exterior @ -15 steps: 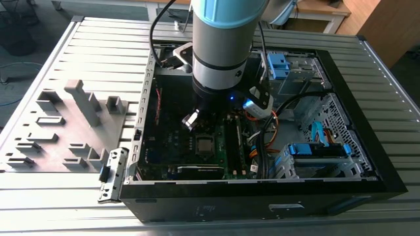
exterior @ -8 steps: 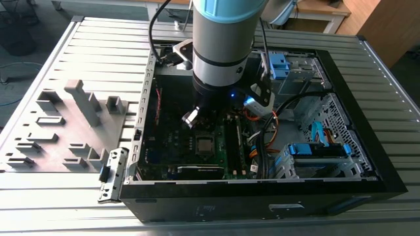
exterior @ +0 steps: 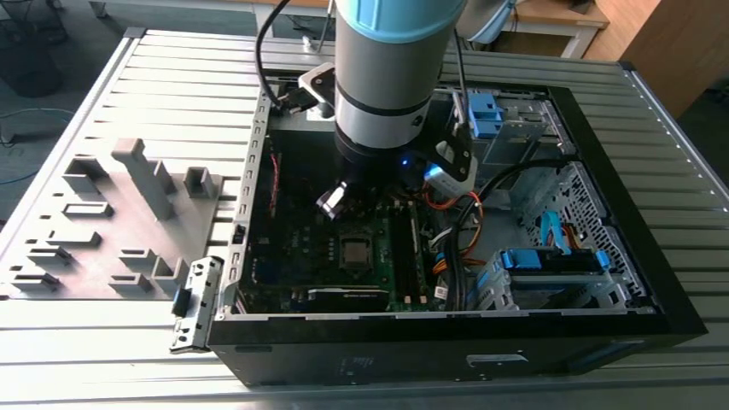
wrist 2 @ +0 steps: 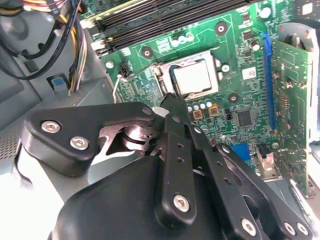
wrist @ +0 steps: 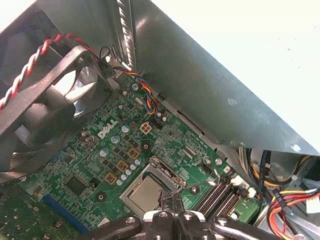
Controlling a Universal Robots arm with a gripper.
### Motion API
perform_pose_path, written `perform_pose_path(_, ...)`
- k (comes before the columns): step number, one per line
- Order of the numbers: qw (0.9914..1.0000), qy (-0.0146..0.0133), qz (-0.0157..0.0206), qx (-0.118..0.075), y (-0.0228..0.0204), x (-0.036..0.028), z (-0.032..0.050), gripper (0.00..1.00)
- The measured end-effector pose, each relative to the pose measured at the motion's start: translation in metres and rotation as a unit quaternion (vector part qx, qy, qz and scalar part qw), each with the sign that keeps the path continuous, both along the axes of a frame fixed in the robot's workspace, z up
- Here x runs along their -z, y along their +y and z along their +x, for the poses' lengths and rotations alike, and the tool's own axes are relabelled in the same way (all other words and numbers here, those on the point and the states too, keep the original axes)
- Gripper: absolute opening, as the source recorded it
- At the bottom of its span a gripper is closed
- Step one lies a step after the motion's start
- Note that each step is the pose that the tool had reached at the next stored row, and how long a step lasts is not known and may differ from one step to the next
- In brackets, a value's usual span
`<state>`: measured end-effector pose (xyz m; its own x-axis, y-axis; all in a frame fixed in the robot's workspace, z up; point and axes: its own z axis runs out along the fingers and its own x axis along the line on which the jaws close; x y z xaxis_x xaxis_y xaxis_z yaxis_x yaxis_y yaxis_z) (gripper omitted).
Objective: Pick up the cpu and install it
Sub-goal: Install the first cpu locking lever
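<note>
As it lies flat, the square cpu (wrist 2: 192,79) shines silver-grey.

your arm (exterior: 385,85) is a fat silver-grey tube in the exterior view, with a pale blue cap (exterior: 399,17) up at 12 o'clock and a thin black ring (exterior: 381,107) further down. past that it goes black, with a tiny blue light (exterior: 405,159) glowing on it. a black cable (exterior: 263,51) loops down its 9 o'clock side. in the second wrist view your gripper (wrist 2: 168,98) is all matte black: flat link bars (wrist 2: 175,160) with rounded ends, small holes dotted along one of them, shiny silver screws (wrist 2: 181,202) at the pivots, and a smooth bulging black body (wrist 2: 115,205) behind.
</note>
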<state>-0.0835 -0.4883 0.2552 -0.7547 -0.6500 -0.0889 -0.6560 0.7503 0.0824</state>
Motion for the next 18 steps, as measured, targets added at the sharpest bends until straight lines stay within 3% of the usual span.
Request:
perform_pose_path(5, 0.99990, 0.0000, 0.0091, -0.011, 0.0000, -0.0012, 0.0003, 0.11)
perform_pose_path(13, 0.99989, 0.0000, 0.0098, -0.011, 0.0002, -0.0013, 0.0005, 0.11)
perform_pose_path(18, 0.99989, 0.0000, 0.0098, -0.011, 0.0036, -0.0013, 0.0004, 0.11)
